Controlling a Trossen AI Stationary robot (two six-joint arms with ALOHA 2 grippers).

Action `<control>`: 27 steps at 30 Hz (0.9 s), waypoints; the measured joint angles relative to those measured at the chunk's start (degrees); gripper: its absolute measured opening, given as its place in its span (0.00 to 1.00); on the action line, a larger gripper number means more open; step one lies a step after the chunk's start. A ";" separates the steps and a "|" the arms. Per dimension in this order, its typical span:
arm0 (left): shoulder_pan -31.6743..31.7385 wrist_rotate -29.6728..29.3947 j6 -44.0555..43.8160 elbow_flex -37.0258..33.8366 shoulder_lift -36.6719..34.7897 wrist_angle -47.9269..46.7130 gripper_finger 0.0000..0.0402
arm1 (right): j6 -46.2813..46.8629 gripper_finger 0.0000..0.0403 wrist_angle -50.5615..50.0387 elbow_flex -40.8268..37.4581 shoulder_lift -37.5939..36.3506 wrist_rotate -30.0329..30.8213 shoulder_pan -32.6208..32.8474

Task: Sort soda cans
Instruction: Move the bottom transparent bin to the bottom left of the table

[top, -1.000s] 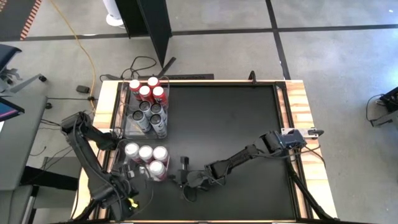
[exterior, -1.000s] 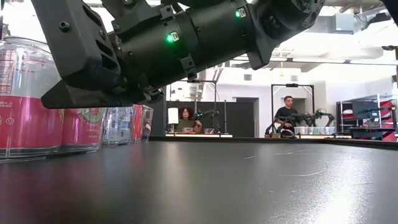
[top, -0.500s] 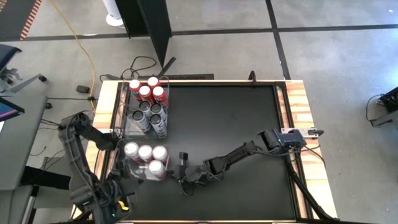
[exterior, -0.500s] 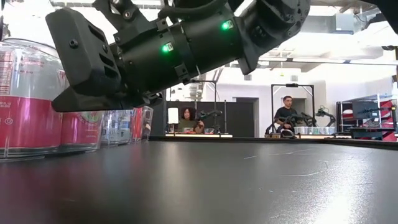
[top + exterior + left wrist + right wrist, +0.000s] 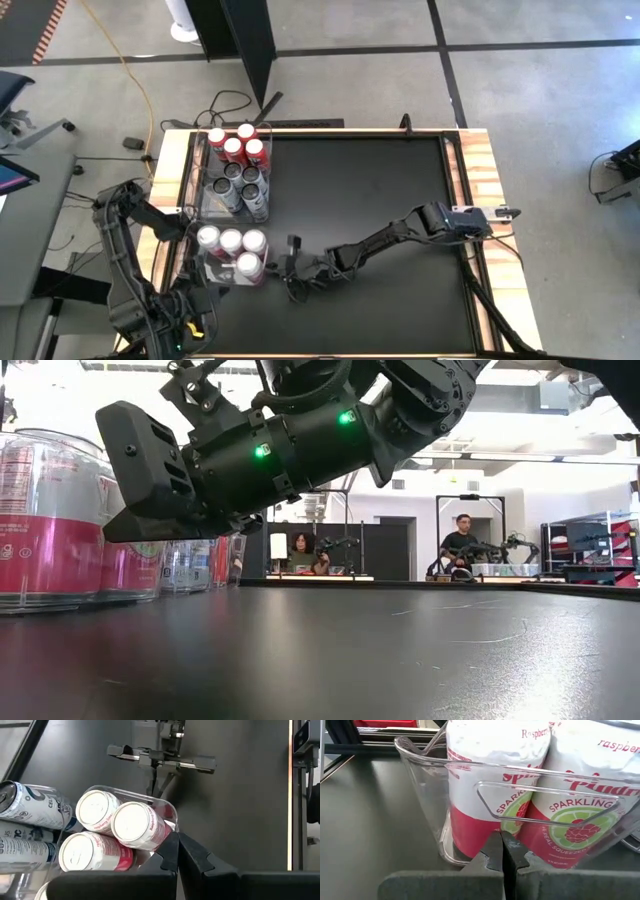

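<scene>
Three clear tubs stand at the table's left. The far one holds red cans (image 5: 235,142), the middle one dark cans (image 5: 242,188), and the near tub (image 5: 422,790) holds white-and-red cans (image 5: 230,247), which stand upright on their bases. My right gripper (image 5: 286,272) is shut, its tips (image 5: 502,845) at that tub's right end wall below the handle cut-out (image 5: 545,800). My left gripper (image 5: 177,847) is shut too, beside the tub's near-left corner (image 5: 167,812). My right gripper's shut fingertips (image 5: 495,845) meet the near tub's right end wall about halfway up. They come slanting down from the table's right. The tub stands flat on the table. My left gripper: I cannot tell whether its tips touch the tub.
The black mat (image 5: 370,200) lies bare between the tubs and the table's right edge. The wooden rim (image 5: 480,170) frames it. Cables (image 5: 225,100) lie behind the far edge. In the low view, people sit at desks (image 5: 460,540) in the room beyond.
My right gripper has travelled toward the far edge and a little toward the table's left edge, up to the near tub. My left arm has drawn back toward the near edge. The tub of white-and-red cans has slid slightly toward the left.
</scene>
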 joint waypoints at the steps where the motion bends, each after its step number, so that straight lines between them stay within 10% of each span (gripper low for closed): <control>1: -0.02 -0.11 0.33 0.00 0.00 0.00 0.00 | -0.02 0.02 0.06 0.00 0.02 -0.01 -0.25; 27: 0.02 -13.35 3.21 -2.04 -0.13 1.95 0.00 | -0.28 0.02 -0.81 0.00 0.00 -0.17 -1.37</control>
